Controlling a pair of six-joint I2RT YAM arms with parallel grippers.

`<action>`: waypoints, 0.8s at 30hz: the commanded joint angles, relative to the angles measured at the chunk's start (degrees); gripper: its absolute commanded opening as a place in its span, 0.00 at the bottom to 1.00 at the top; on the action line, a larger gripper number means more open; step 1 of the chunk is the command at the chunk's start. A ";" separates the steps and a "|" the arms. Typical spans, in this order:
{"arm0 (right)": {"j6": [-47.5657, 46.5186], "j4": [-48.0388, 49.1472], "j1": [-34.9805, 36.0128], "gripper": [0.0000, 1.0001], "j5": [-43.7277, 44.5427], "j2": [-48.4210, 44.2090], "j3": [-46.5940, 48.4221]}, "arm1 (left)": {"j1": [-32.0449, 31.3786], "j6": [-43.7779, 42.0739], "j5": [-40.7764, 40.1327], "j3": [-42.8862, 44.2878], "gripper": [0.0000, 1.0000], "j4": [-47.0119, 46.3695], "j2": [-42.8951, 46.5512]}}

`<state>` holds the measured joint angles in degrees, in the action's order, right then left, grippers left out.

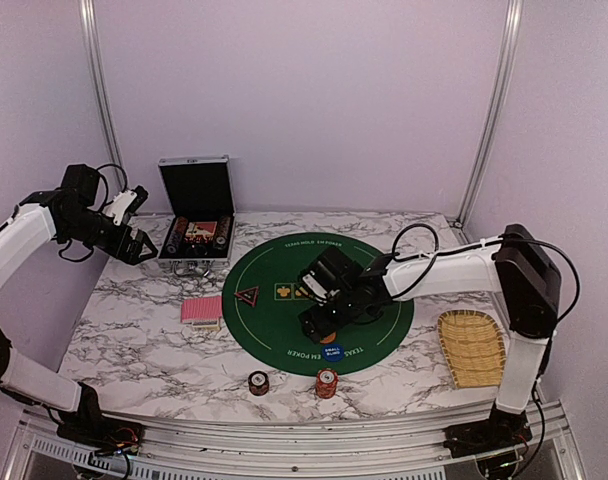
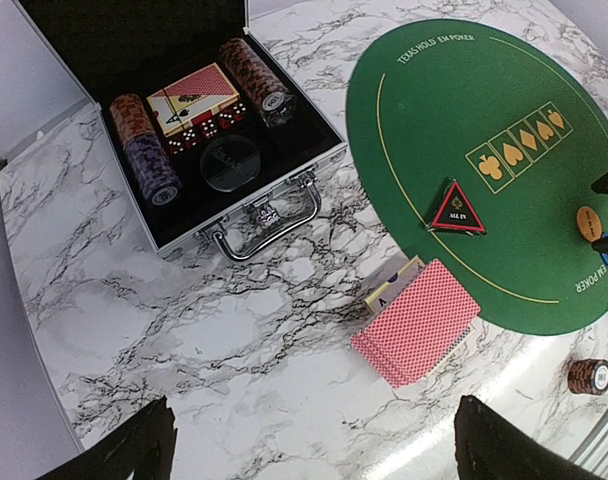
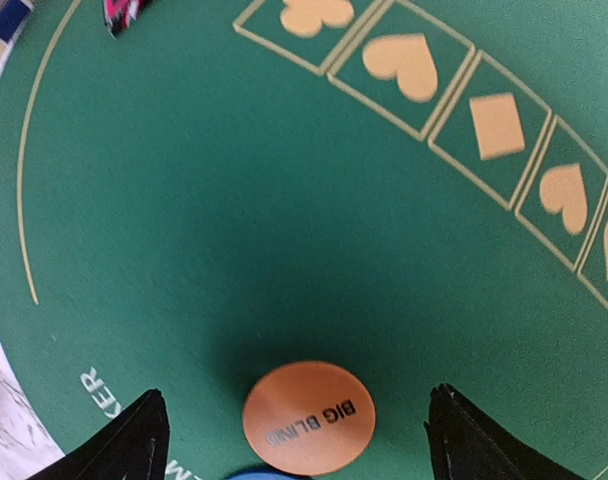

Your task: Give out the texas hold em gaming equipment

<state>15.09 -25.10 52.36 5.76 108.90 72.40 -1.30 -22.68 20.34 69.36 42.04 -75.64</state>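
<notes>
Button placement: your right claw (image 3: 294, 393) stands wide astride the orange BIG BLIND button (image 3: 309, 418) on the green mat (image 3: 234, 200); next, lift straight clear.

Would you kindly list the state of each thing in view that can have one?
Case: open, lid upright.
Left hand: open, holding nothing.
Right hand: open, holding nothing.
Orange button: flat on the mat, face up, ungripped.
Blue button: flat on the mat.
Triangular marker: flat, face up.
Playing cards: face-down pile on the table.
Darker chip stack: upright.
Redder chip stack: upright.
</notes>
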 commanded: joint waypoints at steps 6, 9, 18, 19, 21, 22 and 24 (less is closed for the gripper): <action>5.36 -0.72 1.07 0.82 1.55 -2.65 -3.54 | -0.02 -1.45 0.58 1.26 0.99 1.71 0.52; 5.54 -0.53 1.66 0.77 1.71 -1.94 -3.45 | -0.06 -1.32 0.89 1.44 0.99 1.68 0.58; 6.91 0.17 2.37 0.70 2.16 -0.22 -3.82 | 0.01 -1.29 1.20 1.62 0.99 1.81 1.36; 7.05 0.34 2.39 0.69 2.46 -0.04 -3.96 | -0.03 -1.29 1.20 1.60 0.99 1.84 1.40; 7.41 0.37 2.44 0.68 3.14 0.44 -4.11 | -0.06 -1.23 1.24 1.60 0.99 1.96 1.45; 7.67 0.29 2.39 0.68 3.65 0.68 -4.19 | -0.07 -1.23 1.20 1.62 0.99 1.94 1.45; 8.01 0.23 2.27 0.64 4.38 1.21 -4.35 | -0.02 -1.30 1.11 1.65 0.99 1.97 1.44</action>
<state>21.50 -25.50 54.26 7.73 108.38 68.49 -1.30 -23.44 20.56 69.36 42.11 -75.61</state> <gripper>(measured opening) 0.666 0.989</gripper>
